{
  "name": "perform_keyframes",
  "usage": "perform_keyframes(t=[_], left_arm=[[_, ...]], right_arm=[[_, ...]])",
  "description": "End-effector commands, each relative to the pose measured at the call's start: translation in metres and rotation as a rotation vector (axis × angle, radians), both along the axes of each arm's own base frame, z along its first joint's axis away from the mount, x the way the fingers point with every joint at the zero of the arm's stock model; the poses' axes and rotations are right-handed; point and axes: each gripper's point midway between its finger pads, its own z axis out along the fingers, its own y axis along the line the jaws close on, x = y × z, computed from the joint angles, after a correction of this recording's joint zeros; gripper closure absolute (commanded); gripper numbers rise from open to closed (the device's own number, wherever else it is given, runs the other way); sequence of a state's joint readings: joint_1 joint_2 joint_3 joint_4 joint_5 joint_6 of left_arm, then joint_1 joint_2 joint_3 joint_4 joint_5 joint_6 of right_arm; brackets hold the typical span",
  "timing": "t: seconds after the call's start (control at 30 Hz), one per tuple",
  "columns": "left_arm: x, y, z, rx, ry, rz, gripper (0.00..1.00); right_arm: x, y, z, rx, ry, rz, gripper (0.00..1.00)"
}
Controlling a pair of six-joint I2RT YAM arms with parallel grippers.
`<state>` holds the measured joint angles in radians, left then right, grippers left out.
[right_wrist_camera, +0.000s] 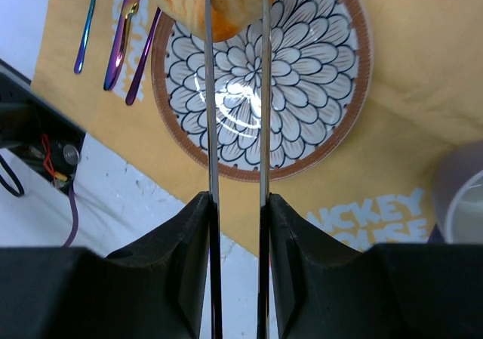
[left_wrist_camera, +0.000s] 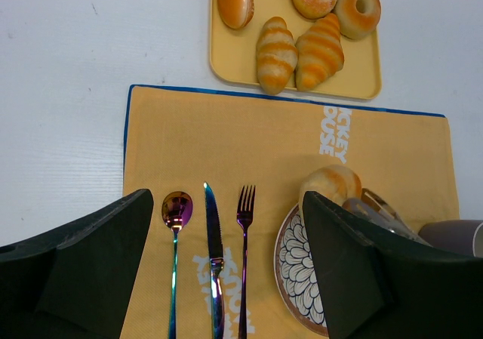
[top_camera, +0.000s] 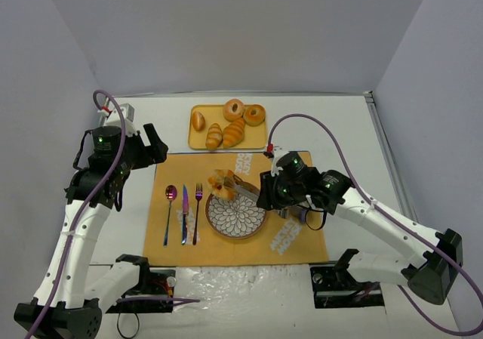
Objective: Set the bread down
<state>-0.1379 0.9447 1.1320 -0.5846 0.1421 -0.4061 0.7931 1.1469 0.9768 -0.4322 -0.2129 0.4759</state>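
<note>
Across the white table (top_camera: 347, 143) lies an orange placemat (top_camera: 170, 174), with a yellow tray (top_camera: 214, 115) of other pastries touching its far edge. On the mat sits the flower-patterned plate (top_camera: 240, 218), its face bare. The bread (top_camera: 222, 183) hangs at the plate's far-left rim, pinched between the blades of metal tongs (top_camera: 245, 193). The right gripper (top_camera: 266, 195) is squeezed tight around the tongs' handles. Whether the bun touches the rim or floats above it, I cannot tell. The left gripper (top_camera: 156, 144) sits beyond the mat's left edge, fingers spread wide and holding nothing.

The step in hand looks like the final carry: the bread is at the plate but not yet set down. The next move likely calls for a short shift toward the plate's centre, a gentle descent, then easing the squeeze so the tongs spring apart. Room is good over the plate. The tight sides are the fork (top_camera: 198, 211) just beside the left rim, with knife (top_camera: 183, 214) and spoon (top_camera: 169, 212) beyond it, and a grey cup (right_wrist_camera: 460, 195) near the right rim under the right arm.
</note>
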Motion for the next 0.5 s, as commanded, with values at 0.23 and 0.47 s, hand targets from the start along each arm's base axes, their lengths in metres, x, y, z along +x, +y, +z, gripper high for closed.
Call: perform_keyframes(t=[0.23, 0.47], left_arm=[[0.010, -0.002, 0.020, -0.028, -0.077, -0.001, 0.23], [0.011, -0.003, 0.019, -0.028, -0.075, -0.001, 0.23]], right_arm=[[-0.011, 0.018, -0.007, -0.022, -0.045, -0.013, 1.00], [-0.022, 0.023, -0.021, -0.062, -0.035, 0.008, 0.98]])
